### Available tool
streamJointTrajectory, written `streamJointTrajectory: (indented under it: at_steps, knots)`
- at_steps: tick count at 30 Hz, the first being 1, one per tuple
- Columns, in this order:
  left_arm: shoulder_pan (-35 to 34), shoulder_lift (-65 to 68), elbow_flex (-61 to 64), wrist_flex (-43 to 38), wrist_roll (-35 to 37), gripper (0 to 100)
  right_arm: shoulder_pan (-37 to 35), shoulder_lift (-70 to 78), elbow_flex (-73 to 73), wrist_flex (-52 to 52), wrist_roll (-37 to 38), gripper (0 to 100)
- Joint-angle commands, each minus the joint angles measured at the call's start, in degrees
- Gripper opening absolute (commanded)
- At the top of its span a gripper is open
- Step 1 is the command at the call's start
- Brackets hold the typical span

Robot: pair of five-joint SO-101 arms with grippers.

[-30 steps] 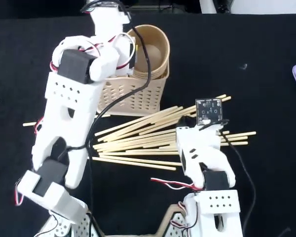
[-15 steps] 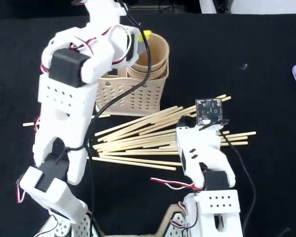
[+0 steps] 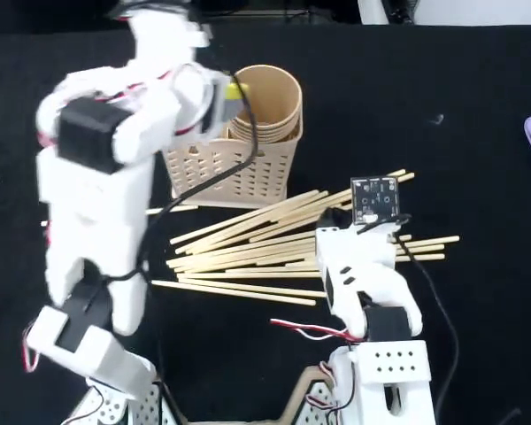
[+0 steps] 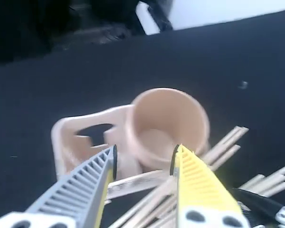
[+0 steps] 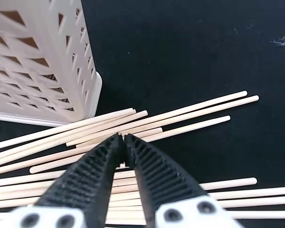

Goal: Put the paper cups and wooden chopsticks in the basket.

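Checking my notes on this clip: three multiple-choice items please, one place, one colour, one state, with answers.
1. Where are the paper cups? A in the basket; B lying beside it; C held aloft.
2. What colour is the table? A white; B black; C green.
3. How is the right gripper? A wide open; B shut; C clamped on a cup.
Answers: A, the stack stands inside the basket's rim; B, the surface is black throughout; B, its jaws meet at the tips in the right wrist view.
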Motion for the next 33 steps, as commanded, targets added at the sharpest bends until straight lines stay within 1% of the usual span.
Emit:
streamJointTrajectory:
  at_steps: [1, 5, 7, 10, 12, 14, 16, 19, 22, 23, 24, 25, 26, 28, 30, 33]
  knots:
    - [-8.66, -5.27, 4.35, 0.53, -2.55, 21, 0.79, -0.84, -0.22, -1.49, -0.18, 1.1]
    - [-19.12, -9.58, 18.42, 0.53, -6.33, 21, 0.70, -0.84, -0.31, -1.49, -0.35, 1.1]
    - [-23.08, -12.84, 26.33, 0.53, -8.70, 21, 0.70, -0.84, -0.40, -1.49, -0.35, 1.1]
    - [-26.86, -19.78, 38.11, 0.18, -11.78, 21, 0.70, -0.84, -0.48, -1.49, -0.44, 1.1]
    - [-28.70, -25.67, 46.29, -3.96, -13.27, 21, 0.70, -0.84, -0.48, -1.49, -0.53, 1.1]
    - [-31.16, -31.30, 57.27, -12.31, -13.98, 21, 0.70, -0.84, -0.57, -1.49, -0.53, 1.1]
    - [-33.10, -35.96, 70.02, -22.86, -13.71, 21, 0.70, -0.84, -0.57, -1.49, -0.53, 1.1]
    - [-35.74, -39.47, 90.68, -43.43, -12.75, 21, 0.79, -0.84, -0.57, -1.41, -0.53, 1.1]
    - [-38.02, -39.38, 106.95, -65.85, -9.41, 21, 0.79, -0.84, -0.48, -1.41, -0.53, 1.1]
    - [-38.11, -39.03, 111.16, -71.74, -8.79, 21, 0.79, -0.84, -0.40, -1.41, -0.53, 1.1]
    - [-37.93, -38.42, 113.89, -75.87, -8.79, 21, 0.79, -0.84, -0.40, -1.41, -0.53, 1.1]
    - [-37.14, -37.54, 115.21, -77.36, -8.97, 21, 0.79, -0.84, -0.31, -1.41, -0.53, 1.1]
    - [-36.18, -36.40, 115.47, -77.10, -9.05, 21, 0.79, -0.84, -0.31, -1.41, -0.53, 1.1]
    - [-34.51, -33.58, 115.12, -74.64, -9.14, 21, 0.79, -0.84, -0.31, -1.41, -0.53, 1.1]
    - [-33.80, -30.07, 112.92, -72.44, -9.05, 21, 0.79, -0.84, -0.31, -1.41, -0.53, 1.1]
    - [-33.80, -24.09, 108.18, -71.30, -8.79, 21, 0.79, -0.84, -0.22, -1.41, -0.53, 1.1]
